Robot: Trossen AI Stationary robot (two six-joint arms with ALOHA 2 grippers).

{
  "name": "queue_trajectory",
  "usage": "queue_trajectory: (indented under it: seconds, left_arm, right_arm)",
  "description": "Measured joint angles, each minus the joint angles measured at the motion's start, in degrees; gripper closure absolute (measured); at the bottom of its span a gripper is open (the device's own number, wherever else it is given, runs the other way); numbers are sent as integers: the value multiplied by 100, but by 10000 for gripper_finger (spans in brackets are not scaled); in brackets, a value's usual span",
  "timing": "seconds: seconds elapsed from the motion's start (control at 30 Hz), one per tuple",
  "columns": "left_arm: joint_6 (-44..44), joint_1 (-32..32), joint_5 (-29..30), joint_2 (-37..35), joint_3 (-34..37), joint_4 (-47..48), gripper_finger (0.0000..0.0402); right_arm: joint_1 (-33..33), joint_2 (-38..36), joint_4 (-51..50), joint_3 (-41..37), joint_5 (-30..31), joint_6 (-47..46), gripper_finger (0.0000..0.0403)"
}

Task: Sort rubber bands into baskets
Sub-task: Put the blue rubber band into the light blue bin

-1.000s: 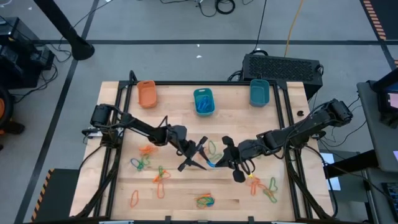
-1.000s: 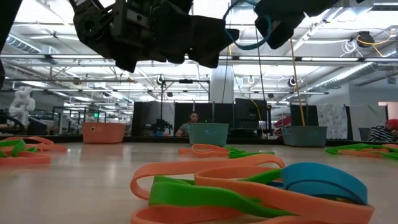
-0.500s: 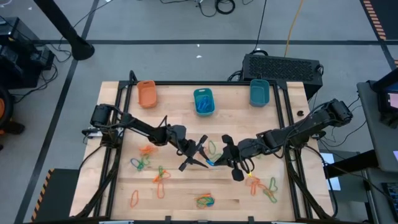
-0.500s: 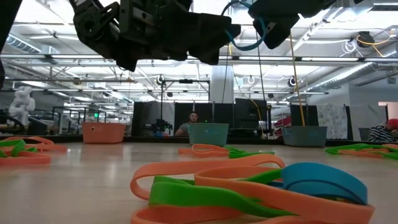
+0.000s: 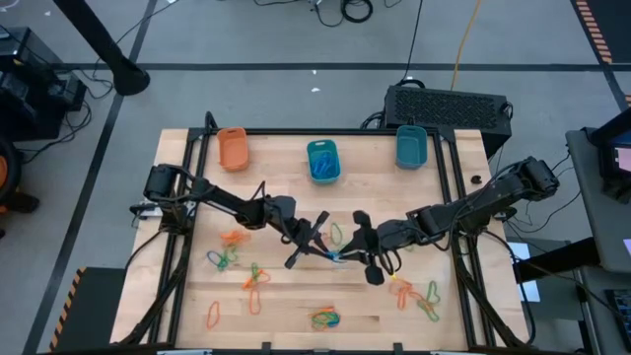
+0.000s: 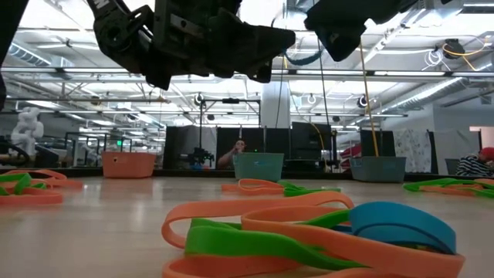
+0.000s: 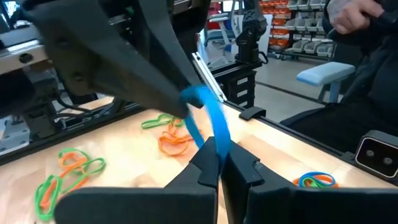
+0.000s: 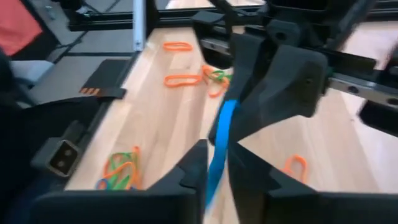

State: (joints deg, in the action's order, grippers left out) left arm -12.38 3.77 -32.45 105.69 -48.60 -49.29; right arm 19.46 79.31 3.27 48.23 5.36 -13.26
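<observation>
In your low view, both arms are cut off by the top edge; the blue rubber band point(image 6: 302, 55) shows only as a sliver between them. From above, that band is too small to trace. The right wrist view is blurred, and the far gripper point(image 8: 249, 81) hides the band's upper end.

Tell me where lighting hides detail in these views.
Low view: bright ceiling lights behind leave the left gripper and right gripper as dark silhouettes. High view: even light across the table, no glare. Left wrist view: the blue rubber band shows well lit.
</observation>
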Motion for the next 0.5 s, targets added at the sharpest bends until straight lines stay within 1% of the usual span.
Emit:
queue_trajectory:
  seconds: [0.17,0.23,0.3,0.37,0.43,0.5]
  left_arm:
    - [7,-8,24,-82,0,269,398]
    - [7,-29,234,-228,0,594,399]
    - [7,-92,632,-401,0,1075,399]
    - [7,-206,1158,-627,2,1660,399]
    - [5,-358,1745,-862,2,2072,399]
    - [-2,-569,2189,-1120,0,2429,400]
  right_arm:
    - [-6,-49,-215,0,114,53,282]
    - [-13,-117,-383,0,110,79,257]
    - [-21,-225,-666,0,86,85,235]
    - [-24,-329,-984,0,119,44,219]
    - [-25,-396,-1255,0,303,-80,209]
    - [-24,-422,-1498,0,567,-120,205]
